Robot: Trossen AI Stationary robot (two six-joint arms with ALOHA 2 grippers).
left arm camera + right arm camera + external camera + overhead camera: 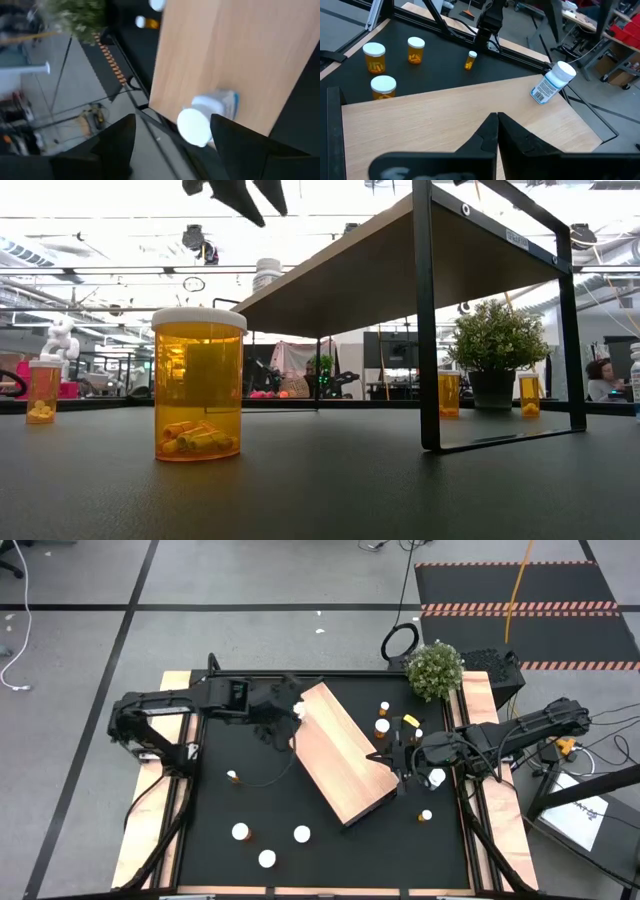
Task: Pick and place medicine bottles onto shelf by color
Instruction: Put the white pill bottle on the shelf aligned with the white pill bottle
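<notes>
The light-wood shelf (340,755) stands slantwise mid-table on a black frame (430,320). A white bottle (215,107) with a white cap is on the shelf's far left corner (299,710). It looks tilted in the right wrist view (552,82); I cannot tell whether it lies or leans. My left gripper (172,120) is open above it, a finger on either side and clear of it in the low view (255,195). My right gripper (497,122) is shut and empty over the shelf's right edge (395,755). Orange bottles (382,726) stand on the black tabletop.
Several white-capped bottles stand near the front left (267,858) and right of the shelf (437,778). A large orange bottle (198,385) is close to the low camera. A potted plant (434,670) is at the far right corner. Wooden rails (150,830) border the table.
</notes>
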